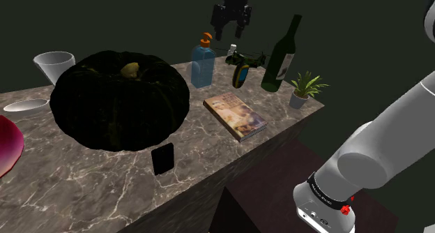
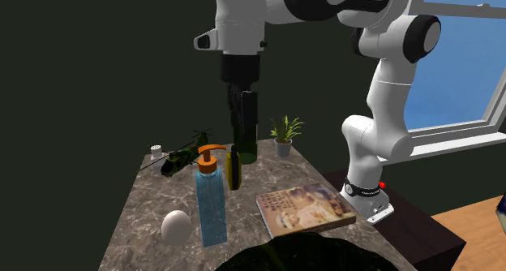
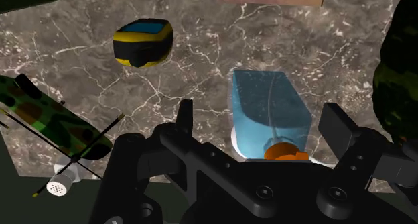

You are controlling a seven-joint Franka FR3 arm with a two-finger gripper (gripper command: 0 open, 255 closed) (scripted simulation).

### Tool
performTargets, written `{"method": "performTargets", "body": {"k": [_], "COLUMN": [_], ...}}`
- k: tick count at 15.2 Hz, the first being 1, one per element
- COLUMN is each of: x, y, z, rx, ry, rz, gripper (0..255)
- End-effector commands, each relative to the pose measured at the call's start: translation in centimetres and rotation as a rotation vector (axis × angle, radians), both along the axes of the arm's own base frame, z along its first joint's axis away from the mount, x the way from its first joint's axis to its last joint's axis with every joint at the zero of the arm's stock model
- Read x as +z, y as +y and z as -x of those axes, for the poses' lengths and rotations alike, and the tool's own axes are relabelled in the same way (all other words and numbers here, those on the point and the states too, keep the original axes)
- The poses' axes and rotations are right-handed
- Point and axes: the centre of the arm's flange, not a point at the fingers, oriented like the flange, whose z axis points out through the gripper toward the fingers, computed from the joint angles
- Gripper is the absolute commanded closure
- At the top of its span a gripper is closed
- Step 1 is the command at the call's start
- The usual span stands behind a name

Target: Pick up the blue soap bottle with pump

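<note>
Pincer (image 3: 261,121) hangs spread wide above the blue soap bottle (image 3: 268,103), which stands upright right beneath the gap, untouched, so the smart play is a straight drop past the orange pump (image 3: 286,151), centring a touch, before squeezing the flat body.

One blue soap bottle (image 1: 202,65), one wine bottle (image 1: 281,57), one book (image 1: 235,116), one plant (image 1: 303,88), seemingly one squash (image 1: 122,99).

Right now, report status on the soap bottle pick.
Gripper open, hovering over blue soap bottle. Bottle upright on counter, untouched. Toy helicopter close beside it, not between.
</note>
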Motion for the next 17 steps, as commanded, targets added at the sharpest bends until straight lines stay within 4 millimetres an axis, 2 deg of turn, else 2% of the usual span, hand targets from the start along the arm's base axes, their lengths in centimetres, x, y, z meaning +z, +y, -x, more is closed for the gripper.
{"method": "performTargets", "body": {"k": [1, 6, 13, 15, 16, 17], "x": [0.1, 0.2, -3.5, -3.8, -3.8, -3.7], "y": [1.2, 4.0, 4.0, 4.0, 4.0, 4.0], "z": [-2.6, -8.1, -8.1, -8.1, -8.1, -8.1], "rx": [-0.01, -0.03, -0.03, -0.03, -0.03, -0.03], "ry": [0.004, 0.013, 0.013, 0.013, 0.013, 0.013], "rz": [-0.002, -0.005, -0.005, -0.005, -0.005, -0.005], "gripper": [0, 0, 0, 0, 255, 255]}}
